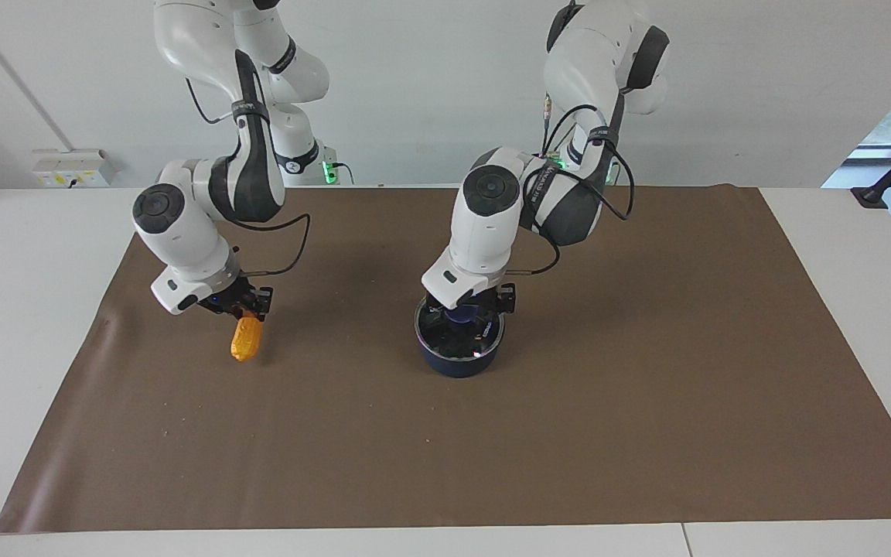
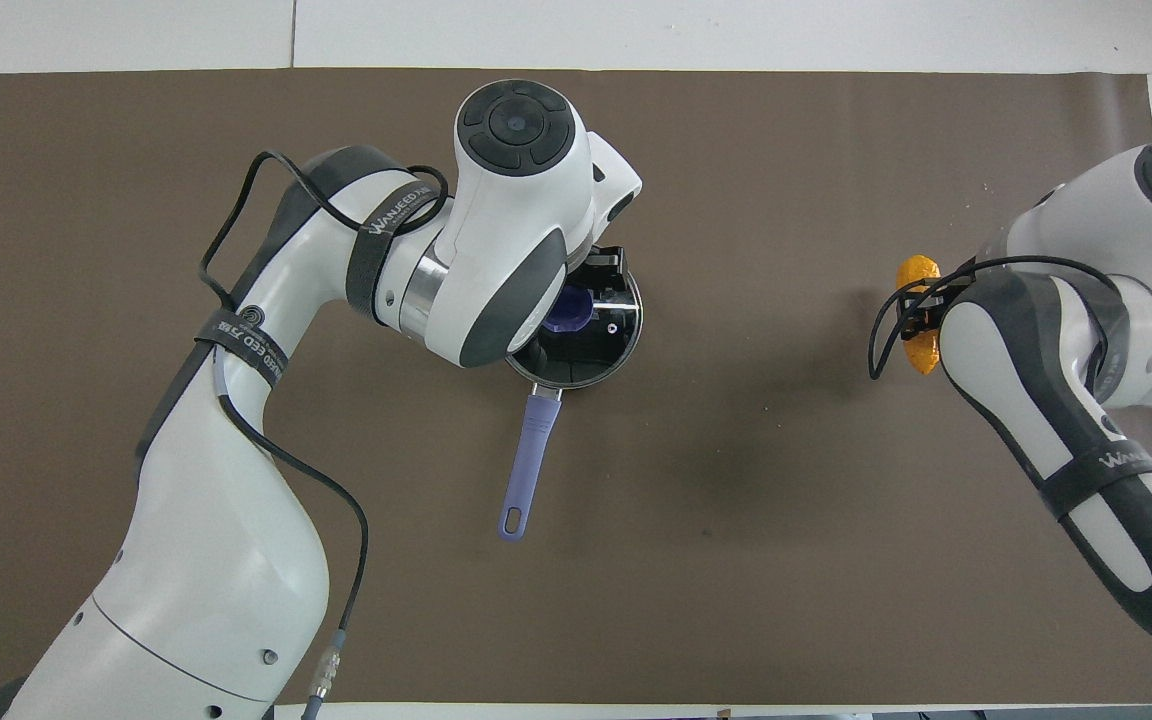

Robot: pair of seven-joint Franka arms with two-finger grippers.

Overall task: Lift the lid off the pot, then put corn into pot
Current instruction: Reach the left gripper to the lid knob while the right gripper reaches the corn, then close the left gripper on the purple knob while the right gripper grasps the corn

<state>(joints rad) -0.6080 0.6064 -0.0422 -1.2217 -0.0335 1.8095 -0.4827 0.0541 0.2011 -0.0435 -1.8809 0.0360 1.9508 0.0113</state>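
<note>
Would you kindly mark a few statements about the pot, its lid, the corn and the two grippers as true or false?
1. The lid sits on the pot. True.
2. The right gripper holds the corn. True.
3. The corn lies inside the pot. False: it hangs from the right gripper over the brown mat.
4. The left gripper waits far from the pot. False: it is at the lid's blue knob.
5. The pot's handle points toward the robots. True.

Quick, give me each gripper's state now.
Left gripper: at the lid knob on the pot; grip cannot be told.
Right gripper: shut on the corn.
</note>
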